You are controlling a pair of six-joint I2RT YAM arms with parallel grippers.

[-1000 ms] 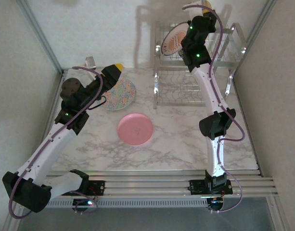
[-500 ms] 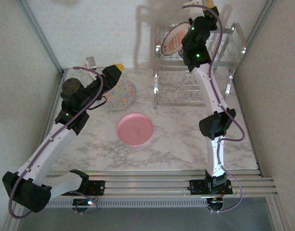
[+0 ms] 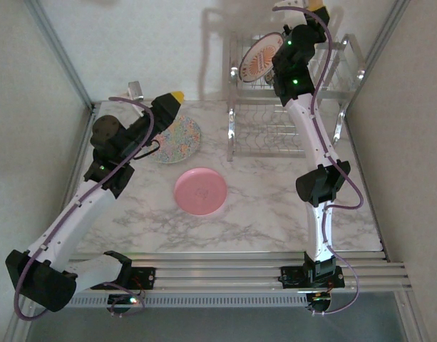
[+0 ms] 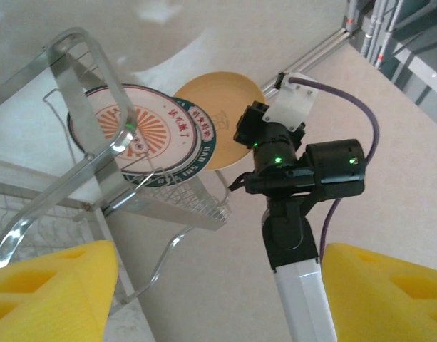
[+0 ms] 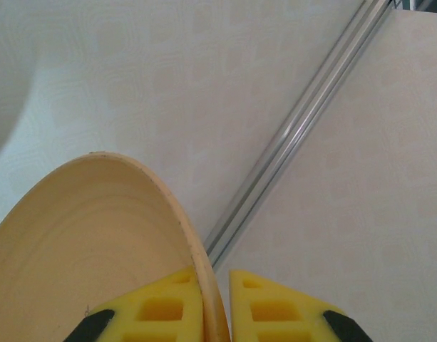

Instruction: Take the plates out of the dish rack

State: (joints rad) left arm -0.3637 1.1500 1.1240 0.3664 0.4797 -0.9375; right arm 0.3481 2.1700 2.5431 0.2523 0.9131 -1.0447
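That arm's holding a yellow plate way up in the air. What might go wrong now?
The right gripper pinches the yellow plate only by its thin rim, so it may slip and fall. Swinging it away could clip the sunburst plate standing close by in the dish rack. Setting it down might hit the pink plate.

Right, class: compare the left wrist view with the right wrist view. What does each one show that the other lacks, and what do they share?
Left wrist view: the chrome dish rack, the sunburst plate standing in it, the right arm, and the left tool, open and holding nothing.
Right wrist view: the right tool close up, shut on the rim of the yellow-orange plate, plus a metal wall strip.
Shared: the yellow-orange plate.
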